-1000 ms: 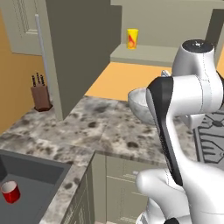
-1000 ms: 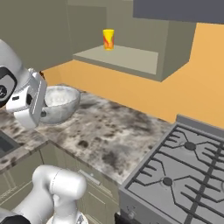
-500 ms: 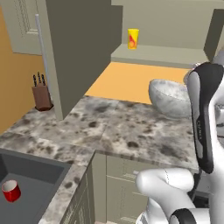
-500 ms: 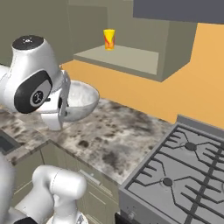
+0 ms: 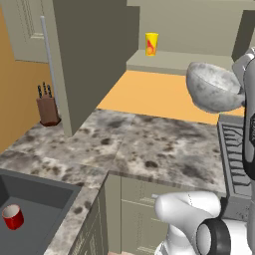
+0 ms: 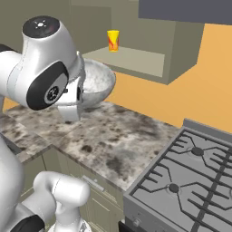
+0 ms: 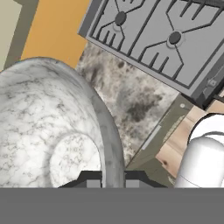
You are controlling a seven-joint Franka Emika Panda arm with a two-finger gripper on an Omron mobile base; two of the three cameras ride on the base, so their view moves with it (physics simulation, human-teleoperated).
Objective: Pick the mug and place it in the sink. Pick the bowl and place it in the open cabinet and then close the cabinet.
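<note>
The two dark fingers of the gripper point(image 7: 113, 177) are clenched on the rim of the large grey-white marbled bowl point(image 7: 52, 131); in the hand view the rim wall passes between the fingertips at 6 o'clock, one finger inside the bowl and one outside. From the jaws, the body of the bowl spreads toward 9 and 10 o'clock in this view, with its pale round bottom just left of the fingers.

In the left base view the bowl point(image 5: 215, 85) hangs in the air, tilted, its opening turned partly to the side, above the speckled grey stone counter point(image 5: 144, 144) and not touching it. In the right base view the bowl point(image 6: 96, 81) is just beside the white arm head, at about 3 o'clock from it.

Beyond the bowl, at about 11 o'clock in the left base view, is the open grey-green wall cabinet point(image 5: 94, 60); a small yellow cup with an orange mark point(image 5: 151, 44) stands on its shelf. A grey gas stove point(image 6: 190, 176) lies at the right of the counter.

The small red mug point(image 5: 12, 217) stands upright in the dark grey sink point(image 5: 35, 209), at 7 o'clock in the left base view, well apart from the gripper. A brown knife block point(image 5: 48, 108) stands at the wall.
</note>
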